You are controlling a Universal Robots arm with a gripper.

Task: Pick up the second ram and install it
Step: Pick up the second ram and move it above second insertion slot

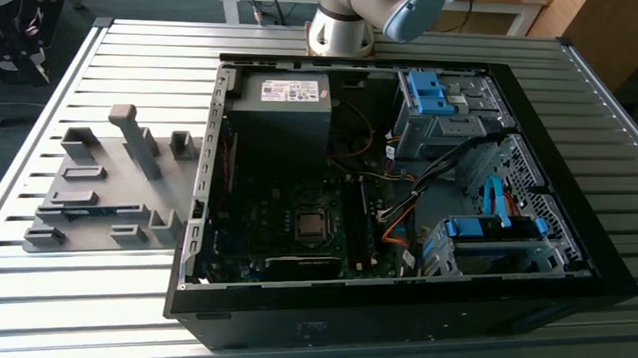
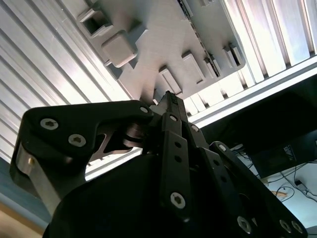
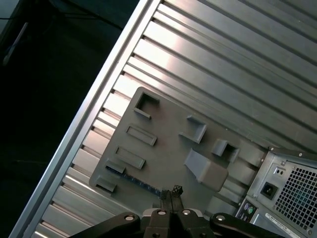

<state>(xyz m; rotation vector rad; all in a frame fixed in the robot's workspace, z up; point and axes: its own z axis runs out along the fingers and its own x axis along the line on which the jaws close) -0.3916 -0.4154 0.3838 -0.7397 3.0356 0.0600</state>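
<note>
The second ram is a thin blue-green stick lying in a slot of the grey holder plate, on the exterior view's left beside the open computer case. In the first wrist view the ram is a dark strip along the plate's edge. My gripper hangs well above the plate, its tips close to one end of the stick in the picture. Both wrist views show the fingers pressed together with nothing between them; the gripper points at the plate.
The case stands open on a slatted metal table. Inside are the motherboard, a power supply, cables and blue drive bays. Upright grey blocks rise from the holder plate. The arm's base stands behind the case.
</note>
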